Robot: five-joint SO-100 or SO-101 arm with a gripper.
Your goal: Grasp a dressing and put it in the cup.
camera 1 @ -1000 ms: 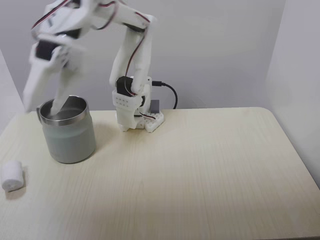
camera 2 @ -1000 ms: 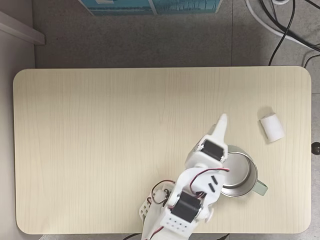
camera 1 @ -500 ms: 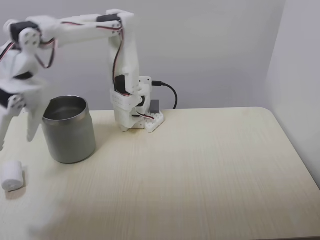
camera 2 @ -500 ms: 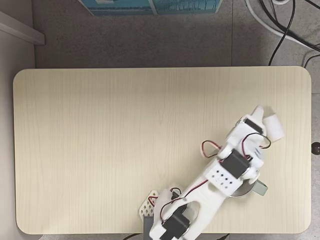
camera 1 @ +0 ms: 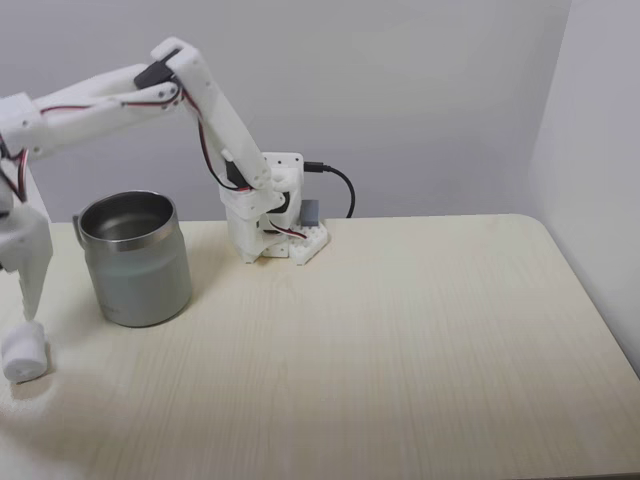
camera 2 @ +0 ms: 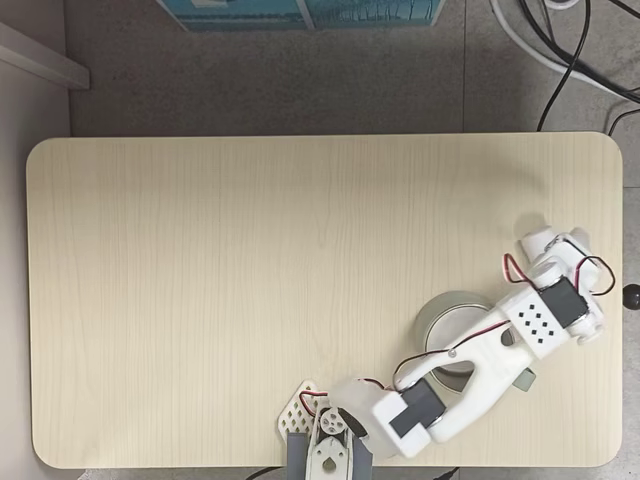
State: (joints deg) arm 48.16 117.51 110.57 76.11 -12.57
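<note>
The dressing [camera 1: 24, 353], a small white roll, lies on the table near the left edge in a fixed view, left of and nearer than the cup [camera 1: 136, 260]. The cup is a large steel mug with a shiny rim. One white finger [camera 1: 32, 272] points down with its tip just above the roll; the other finger is cut off by the frame's edge. From above, my gripper [camera 2: 556, 244] hangs over the dressing [camera 2: 534, 240] and hides most of it. The arm covers part of the cup [camera 2: 446, 304]. The gripper looks open, with nothing held.
The arm's base [camera 1: 272, 222] stands at the back of the pale wooden table [camera 1: 400, 330], with a black cable behind it. From above, the table's right edge [camera 2: 618, 200] runs close to the roll. Cables [camera 2: 570, 50] lie on the floor beyond.
The arm has swung from over the cup, out past it, and down to the roll. The gripper now stands lower, right over the dressing. Cup and roll have not moved.
</note>
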